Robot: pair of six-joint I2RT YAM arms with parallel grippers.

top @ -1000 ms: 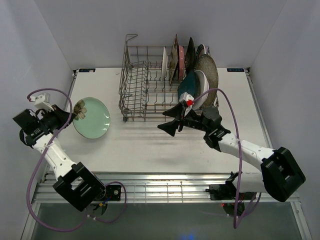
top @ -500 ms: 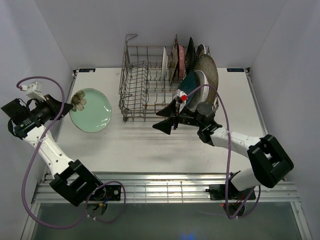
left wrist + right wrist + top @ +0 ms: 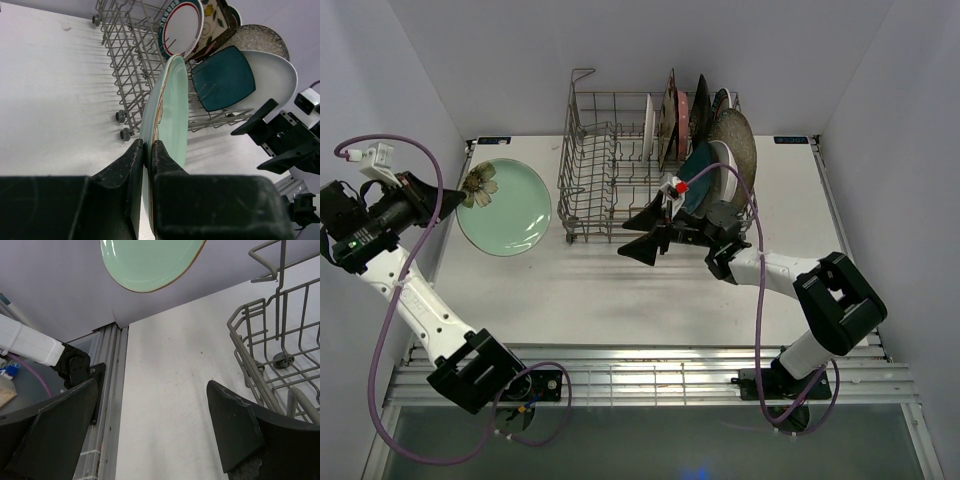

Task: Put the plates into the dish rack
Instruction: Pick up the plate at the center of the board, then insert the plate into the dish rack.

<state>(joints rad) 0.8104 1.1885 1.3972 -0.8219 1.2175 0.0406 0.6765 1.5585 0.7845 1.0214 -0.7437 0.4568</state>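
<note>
L gripper (image 3: 448,196) is clamped on the rim of the pale green round plate w/ a brown flower print (image 3: 506,208). In the L wrist view its black fingers (image 3: 134,165) pinch the plate's (image 3: 172,107) near edge from both sides, so the plate sticks straight out from the pincer, edge-on. From the top cam the plate's face is turned up toward the lens, w/ the flower at the rim right by the fingertips. It sits left of the grey wire dish rack (image 3: 605,175), near its left side but not touching; the R wrist cam sees it (image 3: 150,260) against the grey wall. The R gripper (image 3: 642,232) has its jaws spread wide w/ nothing between them (image 3: 152,385), at the rack's (image 3: 280,335) near side over the white table (image 3: 620,295). It's well apart from the green plate. The rack's right end (image 3: 130,55) already has plates on edge: a dark teal square plate (image 3: 222,77), a large white oval plate (image 3: 272,75) behind it, a speckled grey round plate (image 3: 260,36) and a teal-and-red-rimmed white round plate (image 3: 182,25). The rack's left rows of tines are bare.
</note>
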